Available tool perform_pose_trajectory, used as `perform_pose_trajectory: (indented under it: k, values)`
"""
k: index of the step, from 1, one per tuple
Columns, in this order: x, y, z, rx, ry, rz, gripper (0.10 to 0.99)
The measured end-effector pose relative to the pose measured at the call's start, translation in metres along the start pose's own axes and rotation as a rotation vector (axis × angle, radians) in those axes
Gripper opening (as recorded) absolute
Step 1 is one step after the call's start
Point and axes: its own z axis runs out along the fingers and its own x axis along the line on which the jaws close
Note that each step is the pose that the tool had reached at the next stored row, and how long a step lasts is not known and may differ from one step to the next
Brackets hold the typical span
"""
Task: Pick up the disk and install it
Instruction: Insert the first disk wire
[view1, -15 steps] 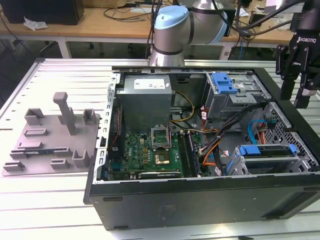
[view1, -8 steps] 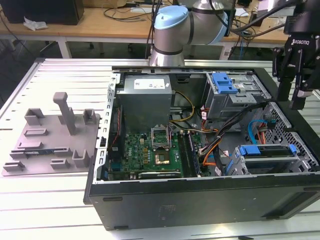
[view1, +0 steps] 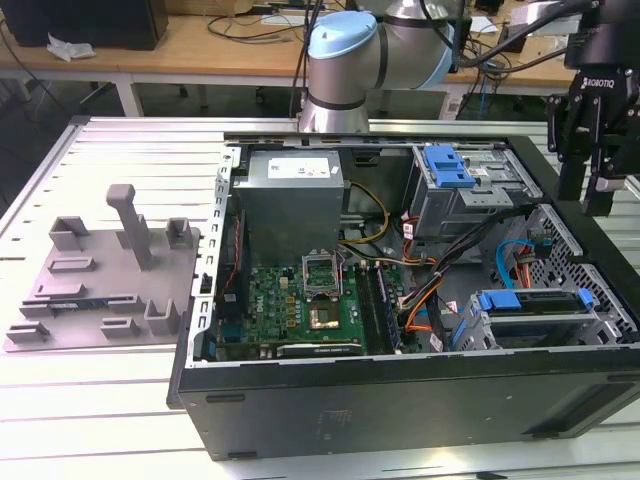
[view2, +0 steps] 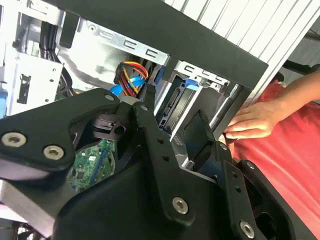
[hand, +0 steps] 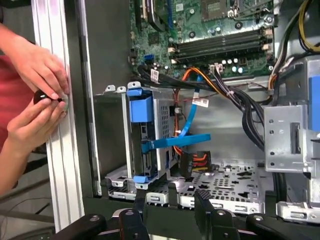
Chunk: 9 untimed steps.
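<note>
Nearest thing: the gripper (hand: 170, 209), whose two black fingers (hand: 207, 212) stood well apart in the first wrist view with nothing between them; it held nothing.
Task's thing: the disk (hand: 145, 145) sat on edge in the drive cage (view1: 605, 310) at a corner of the open computer case (view1: 400, 400), with its blue frame showing along its edges.
Way from the jaws: the disk lay ahead of the fingertips and apart from them. In the exterior view the gripper hung above the case's far corner on the exterior view's right, and the disk was lower and nearer the camera.
Long axis: it ran between the exterior view's left and right, parallel to the case's near wall.
Beside the case: the person's hands (hand: 35, 85) pinched a small dark object at the edge of the table (view1: 100, 400), clear of the gripper.
Far side: the grey tray (view1: 100, 275) stood well apart on the exterior view's left.
Stage, as a judgement: the disk looked already housed in its cage.
</note>
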Motion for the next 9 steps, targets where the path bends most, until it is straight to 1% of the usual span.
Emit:
perform_pose_trajectory:
  k: [1, 2, 4, 5, 6, 7, 8, 9]
  values:
    - [-0.0002, 0.0, 0.0001, 0.0, 0.0004, 0.007, 0.506]
    - [-0.0002, 0.0, 0.0002, -0.004, 0.0014, 0.016, 0.506]
    - [-0.0006, 0.0001, 0.0009, -0.015, 0.0038, 0.042, 0.506]
    - [-0.0009, 0.0002, 0.0017, -0.025, 0.006, 0.066, 0.506]
    - [-0.0017, 0.0004, 0.0031, -0.033, 0.0077, 0.085, 0.506]
    - [-0.0028, 0.0007, 0.0046, -0.037, 0.009, 0.099, 0.506]
    - [-0.0035, 0.0013, 0.0052, -0.037, 0.0098, 0.107, 0.506]
    - [-0.0048, 0.0025, 0.0052, -0.035, 0.0136, 0.108, 0.506]
